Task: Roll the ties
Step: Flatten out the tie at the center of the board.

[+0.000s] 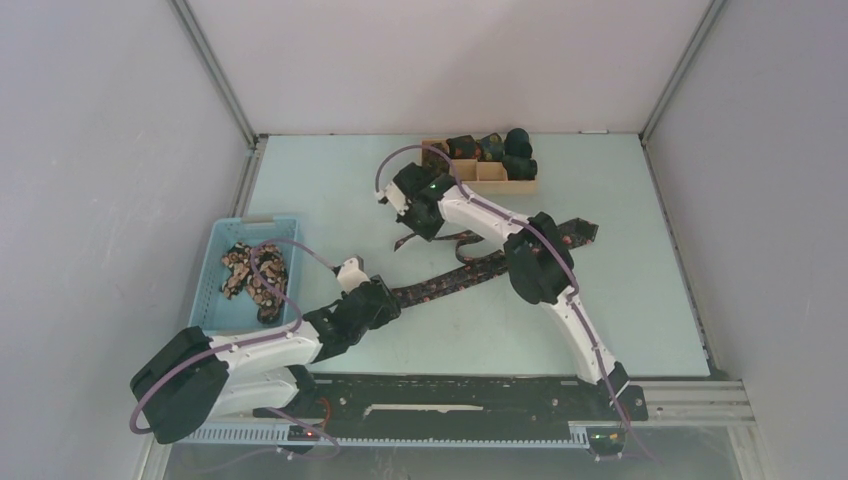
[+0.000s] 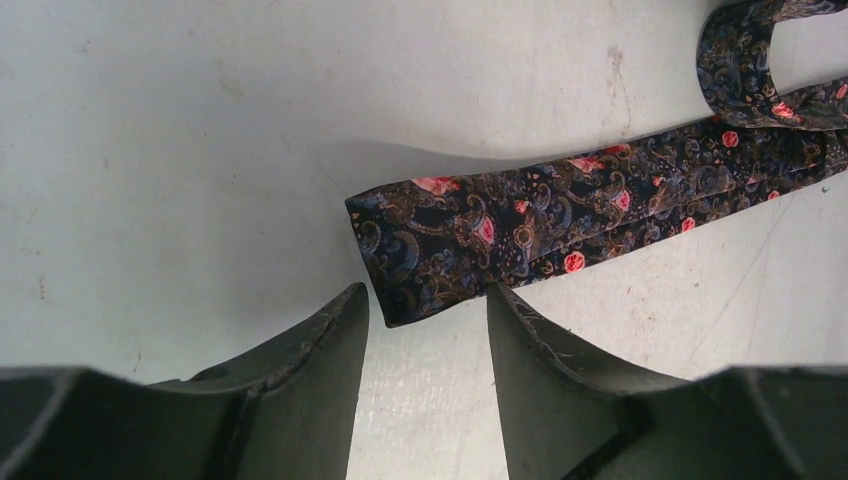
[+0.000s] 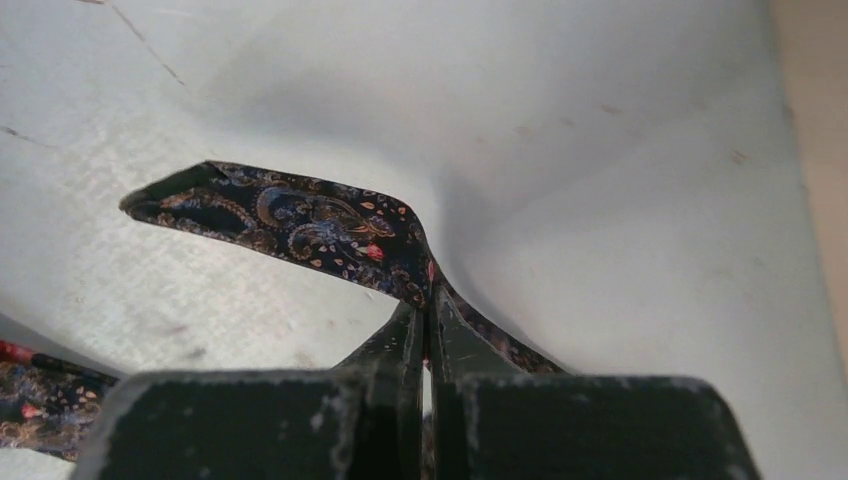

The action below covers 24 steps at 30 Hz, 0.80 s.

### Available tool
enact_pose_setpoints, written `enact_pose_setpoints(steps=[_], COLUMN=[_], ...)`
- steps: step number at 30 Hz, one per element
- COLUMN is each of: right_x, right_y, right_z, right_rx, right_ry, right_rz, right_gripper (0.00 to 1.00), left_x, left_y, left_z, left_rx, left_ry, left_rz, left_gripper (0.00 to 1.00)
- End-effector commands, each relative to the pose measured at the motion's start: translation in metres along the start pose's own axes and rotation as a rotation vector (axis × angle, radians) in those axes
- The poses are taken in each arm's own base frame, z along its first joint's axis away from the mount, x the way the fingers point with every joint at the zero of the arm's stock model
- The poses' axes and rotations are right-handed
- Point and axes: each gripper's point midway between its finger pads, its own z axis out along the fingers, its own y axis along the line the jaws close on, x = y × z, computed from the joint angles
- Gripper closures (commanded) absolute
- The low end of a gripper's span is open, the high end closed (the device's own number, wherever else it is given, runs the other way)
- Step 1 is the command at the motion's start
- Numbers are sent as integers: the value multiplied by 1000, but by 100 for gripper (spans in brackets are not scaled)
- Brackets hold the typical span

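Observation:
A dark floral tie [image 1: 470, 270] lies stretched across the middle of the table. Its folded end [image 2: 450, 235] lies flat just in front of my left gripper [image 2: 428, 310], which is open and empty, its fingers either side of the tie's corner without touching it. My right gripper [image 3: 428, 312] is shut on the tie's narrow end [image 3: 290, 220] and holds it lifted off the table; the free tip sticks out to the left. In the top view the right gripper [image 1: 418, 225] is at the table's middle back and the left gripper [image 1: 385, 297] is near the tie's front-left end.
A light-blue basket [image 1: 222, 300] at the left holds bunched ties [image 1: 255, 275]. A tan wooden divided tray [image 1: 490, 175] at the back holds rolled ties [image 1: 500, 148]. Grey walls enclose the table.

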Motion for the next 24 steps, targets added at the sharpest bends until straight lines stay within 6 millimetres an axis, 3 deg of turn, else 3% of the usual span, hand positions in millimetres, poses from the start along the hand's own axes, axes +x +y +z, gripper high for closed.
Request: enact_pose_setpoints(steps=[1,7,10,14,17,24], right_x=[-49,-43,-22,17,59,129], right_y=[-48,-104,-131,-166,-200,-255], right_z=[-98,-203,-235,-259,-268,-271], right_rx=[213,317,333,340,392,443], right_ry=[-222,-473,-565,-656,-694,-698], right_rz=[122,348,439,575,692,868], right_gripper=[100,100,100,100,100,100], left_x=[5,5,3,2,3,0], left_y=[21,23,20,19,20,21], left_z=[-1,0,-1,-1,-2,-7], left_rx=[-63,-68,-60,-54,-49,-41], left_ry=[3,-4,-7,-11,-10,-22], left_rz=[19,15,13,7,2,-7], left_gripper=[45,46,46,47,47,48])
